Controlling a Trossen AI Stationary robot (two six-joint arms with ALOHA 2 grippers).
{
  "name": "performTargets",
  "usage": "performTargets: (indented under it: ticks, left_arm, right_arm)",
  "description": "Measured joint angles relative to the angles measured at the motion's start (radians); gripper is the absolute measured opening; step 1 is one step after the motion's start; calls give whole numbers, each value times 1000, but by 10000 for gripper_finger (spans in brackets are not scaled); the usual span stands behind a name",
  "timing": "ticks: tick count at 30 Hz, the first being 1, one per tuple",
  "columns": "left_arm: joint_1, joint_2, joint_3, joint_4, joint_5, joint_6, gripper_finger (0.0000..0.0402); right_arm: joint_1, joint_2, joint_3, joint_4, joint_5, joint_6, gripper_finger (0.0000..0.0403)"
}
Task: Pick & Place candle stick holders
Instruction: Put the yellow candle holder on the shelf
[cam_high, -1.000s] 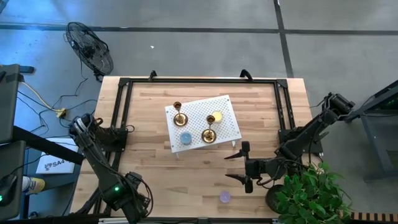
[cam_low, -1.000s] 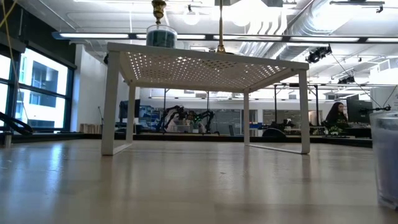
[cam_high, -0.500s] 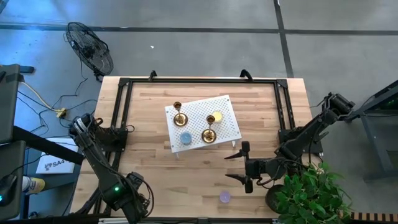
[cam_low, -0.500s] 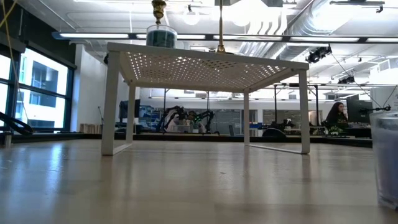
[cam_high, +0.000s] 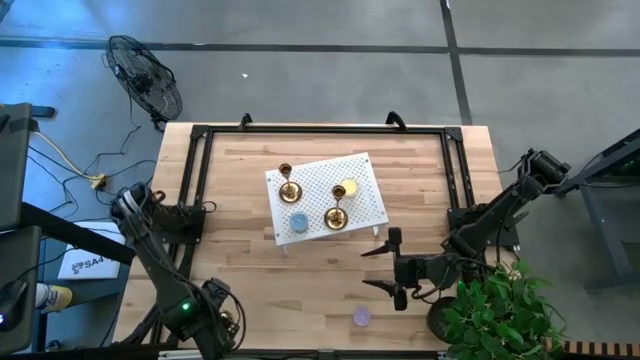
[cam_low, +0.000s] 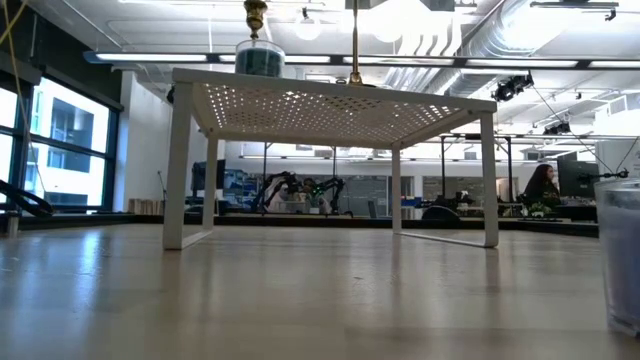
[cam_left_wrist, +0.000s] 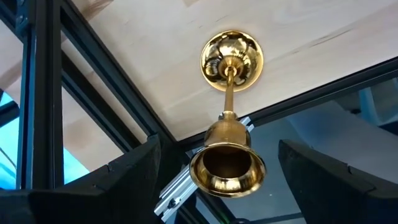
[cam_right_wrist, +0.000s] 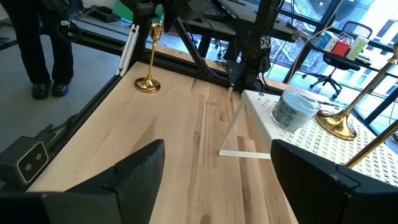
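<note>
We see three brass candle stick holders, each with a round flared base, a thin stem and a small cup on top, all polished enough to mirror their surroundings.

Two stand upright on the white perforated stand (cam_high: 360, 185) in the middle of the wooden table (cam_high: 240, 255): one (cam_high: 288, 185) near its left edge, another (cam_high: 337, 215) toward its near edge. A blue disc (cam_high: 298, 222) lies between them at the near-left corner and a yellow disc (cam_high: 349, 187) sits on the right part. A purple disc (cam_high: 361, 317) rests on the table near the front edge.

The third candle stick holder (cam_left_wrist: 229, 134) stands at the table's near-left corner, directly under the left gripper (cam_high: 213, 322), whose fingers (cam_left_wrist: 134, 180) are spread wide on either side of its cup without touching it.

The right gripper (cam_high: 385, 265) hovers right of the stand, fingers (cam_right_wrist: 134, 180) apart and empty.
</note>
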Motion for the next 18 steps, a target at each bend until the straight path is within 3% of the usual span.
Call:
performTargets:
  ticks: [9,18]
  left_arm:
    - [-19,32,0,0,24,29,310]
    - [-17,35,0,-6,-30,36,214]
  right_arm:
    - [0,0,0,1,-13,8,289]
    - [0,0,0,5,-35,19,289]
